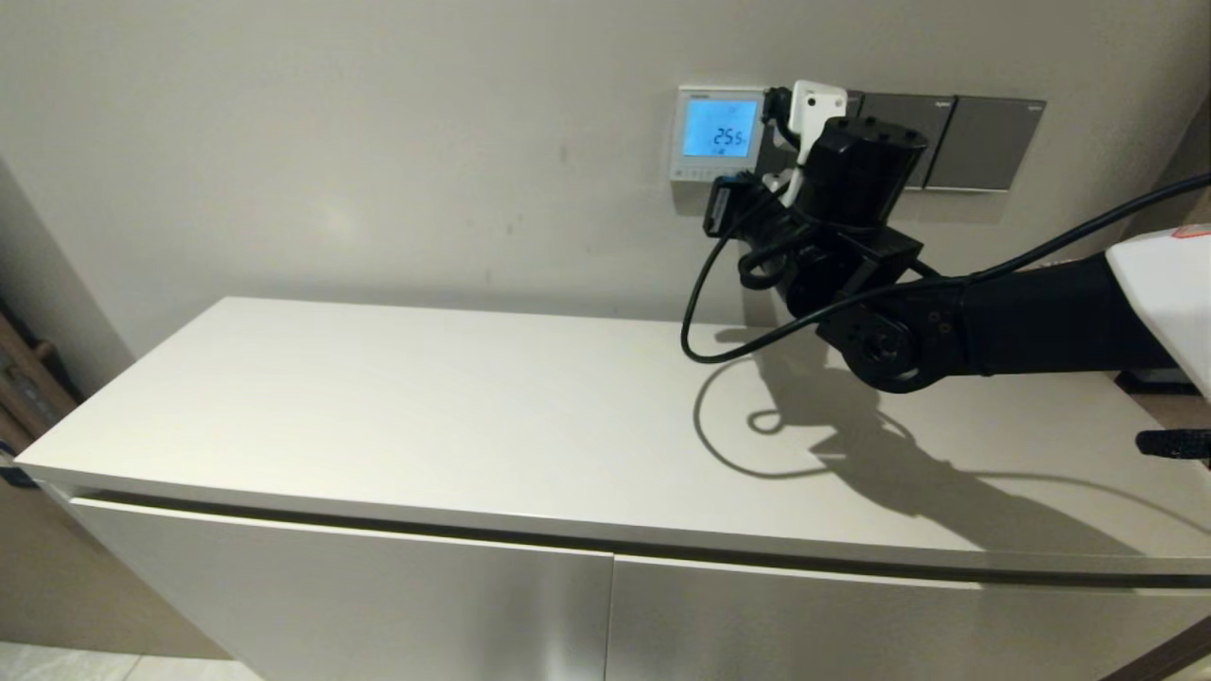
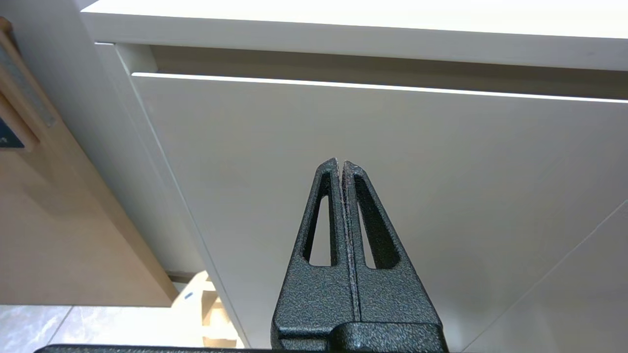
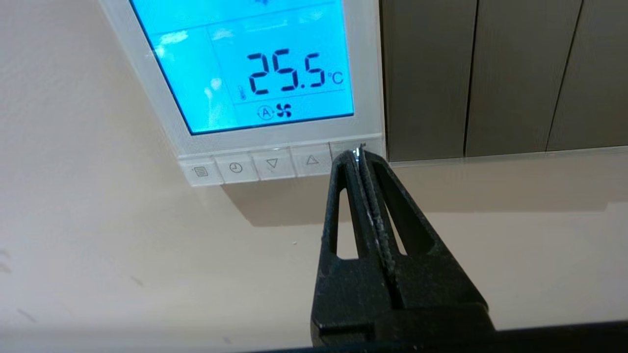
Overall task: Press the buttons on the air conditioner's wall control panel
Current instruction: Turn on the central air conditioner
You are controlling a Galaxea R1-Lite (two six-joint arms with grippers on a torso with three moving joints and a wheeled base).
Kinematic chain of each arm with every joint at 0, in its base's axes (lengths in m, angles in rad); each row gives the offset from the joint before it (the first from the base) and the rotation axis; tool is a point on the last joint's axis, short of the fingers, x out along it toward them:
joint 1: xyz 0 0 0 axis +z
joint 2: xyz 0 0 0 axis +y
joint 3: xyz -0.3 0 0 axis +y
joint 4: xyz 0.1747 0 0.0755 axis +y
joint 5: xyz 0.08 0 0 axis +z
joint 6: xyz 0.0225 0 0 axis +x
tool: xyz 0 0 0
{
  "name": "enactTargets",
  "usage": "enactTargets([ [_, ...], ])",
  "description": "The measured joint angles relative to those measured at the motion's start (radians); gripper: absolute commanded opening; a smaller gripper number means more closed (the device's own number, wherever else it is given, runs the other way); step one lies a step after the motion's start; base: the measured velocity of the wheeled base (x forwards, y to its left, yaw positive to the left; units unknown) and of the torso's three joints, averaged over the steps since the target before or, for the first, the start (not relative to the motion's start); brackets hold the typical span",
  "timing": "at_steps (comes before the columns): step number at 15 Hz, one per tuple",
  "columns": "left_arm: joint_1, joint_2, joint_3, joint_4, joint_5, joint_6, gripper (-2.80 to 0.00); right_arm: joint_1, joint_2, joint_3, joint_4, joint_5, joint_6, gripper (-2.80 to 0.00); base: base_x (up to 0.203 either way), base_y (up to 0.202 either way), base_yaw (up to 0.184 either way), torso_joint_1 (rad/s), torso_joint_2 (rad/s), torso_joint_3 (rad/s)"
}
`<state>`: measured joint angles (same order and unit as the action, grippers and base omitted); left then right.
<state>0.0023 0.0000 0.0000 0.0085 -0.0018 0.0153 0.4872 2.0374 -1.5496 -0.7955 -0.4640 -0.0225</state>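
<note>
Wall panel (image 3: 274,142), right gripper (image 3: 359,153) at buttons (image 3: 255,166)

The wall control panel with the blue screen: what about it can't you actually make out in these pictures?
- Right wrist view: the symbol on the last button is covered by the right claw, whose closed tips sit at it; actual contact can't be confirmed.
- Right wrist view: the air conditioner's wall control panel is cut off by the picture edge, so the top of its screen is missing.
- Head view: the buttons are too small to read, and the arm hides the claw's tips.

Matte black right arm (image 1: 946,322) with looping black cable (image 1: 705,293); white shell segment (image 1: 1164,284); black textured jaws with slotted fingers (image 3: 343,206).
</note>
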Motion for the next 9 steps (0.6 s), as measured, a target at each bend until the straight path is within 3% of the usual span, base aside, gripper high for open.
enactTargets([
  [9,0.001,0.000,0.000,0.000,0.001,0.000,-2.80,0.016,-0.026,0.038,-0.054,-0.002,-0.011,-2.80,0.000,0.000,0.000,0.000,0.00,0.000],
])
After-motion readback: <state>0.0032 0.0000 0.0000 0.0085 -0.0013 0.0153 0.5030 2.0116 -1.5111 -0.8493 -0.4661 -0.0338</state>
